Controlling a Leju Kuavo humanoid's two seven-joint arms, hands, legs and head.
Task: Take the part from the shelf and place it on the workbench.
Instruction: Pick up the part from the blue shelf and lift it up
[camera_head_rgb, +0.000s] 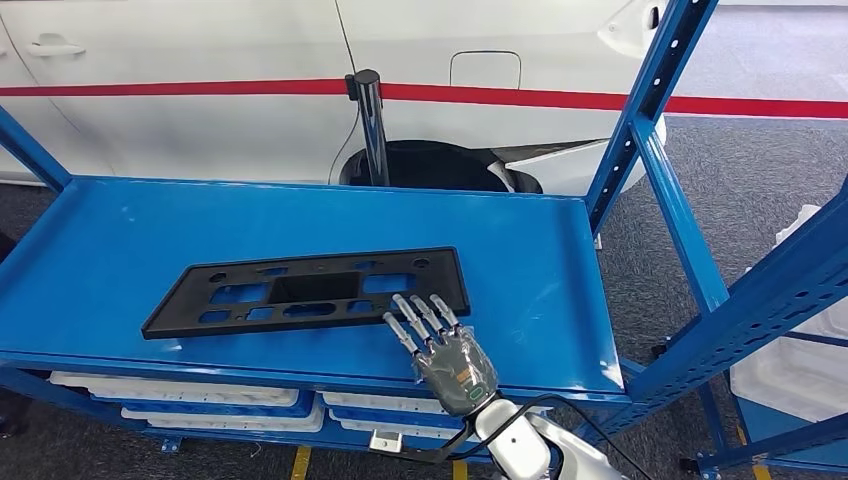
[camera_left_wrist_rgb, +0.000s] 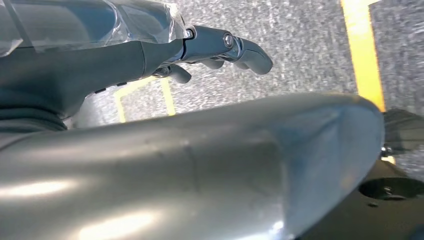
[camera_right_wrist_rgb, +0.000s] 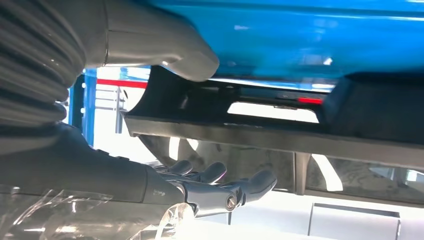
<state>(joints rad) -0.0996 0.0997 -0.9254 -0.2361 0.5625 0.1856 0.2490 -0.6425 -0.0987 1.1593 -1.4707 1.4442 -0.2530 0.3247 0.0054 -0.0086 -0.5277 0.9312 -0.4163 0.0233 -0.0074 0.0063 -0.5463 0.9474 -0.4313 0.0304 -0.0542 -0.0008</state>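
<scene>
Item: one flat black plastic panel with rectangular cut-outs (camera_head_rgb: 310, 292), lying on the blue metal shelf (camera_head_rgb: 520, 250).
Right hand (camera_head_rgb: 440, 345) is reaching with fingers spread, tips over the panel's near edge, gripping nothing; left hand (camera_left_wrist_rgb: 220, 50) is hanging over the floor, fingers loosely curled, empty. Risk, as judged: a one-sided grasp may be tilting or sliding the long panel off the shelf edge. Count: one panel, two hands.

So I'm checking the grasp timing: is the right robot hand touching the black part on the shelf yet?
Cannot tell. In the head view the right robot hand has fingertips overlapping the black part's near edge; the right wrist view shows fingers spread beside it, no clear contact or gap.
</scene>
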